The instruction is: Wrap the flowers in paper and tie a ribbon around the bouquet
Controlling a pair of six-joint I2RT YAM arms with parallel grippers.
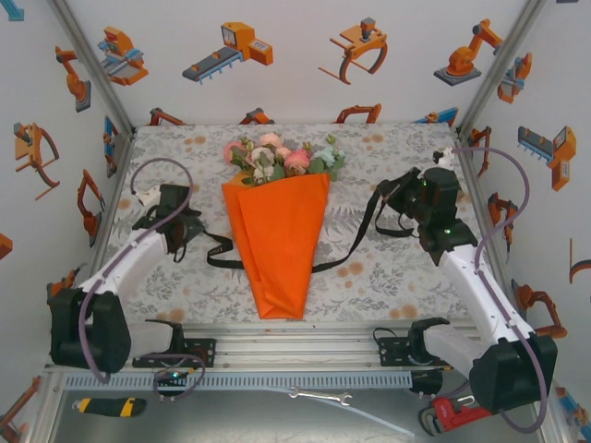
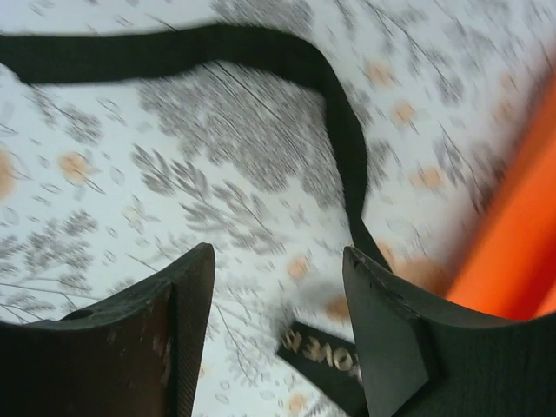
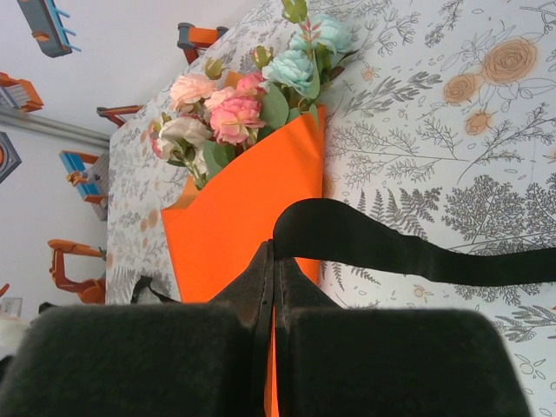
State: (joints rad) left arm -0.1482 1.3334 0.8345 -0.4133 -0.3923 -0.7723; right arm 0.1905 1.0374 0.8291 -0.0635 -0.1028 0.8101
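Top external view: one bouquet (image 1: 277,245) lies on the table (image 1: 397,277). Its long axis runs near to far, with the pointed orange tip toward the arm bases. One black ribbon (image 3: 417,256) trails out from both sides of the bouquet, about halfway up it. There are two sets of jaws, one on each side of the bouquet. The left jaws, left of the bouquet, are spread and hold nothing. In the left wrist view the ribbon's lettered end lies on the table under the gap between the fingers (image 2: 165,339). The right jaws, right of the bouquet, are pressed together and pinch the ribbon at their tips. Farthest off, the flowers (image 1: 282,157) fan out of the bouquet's wide mouth.
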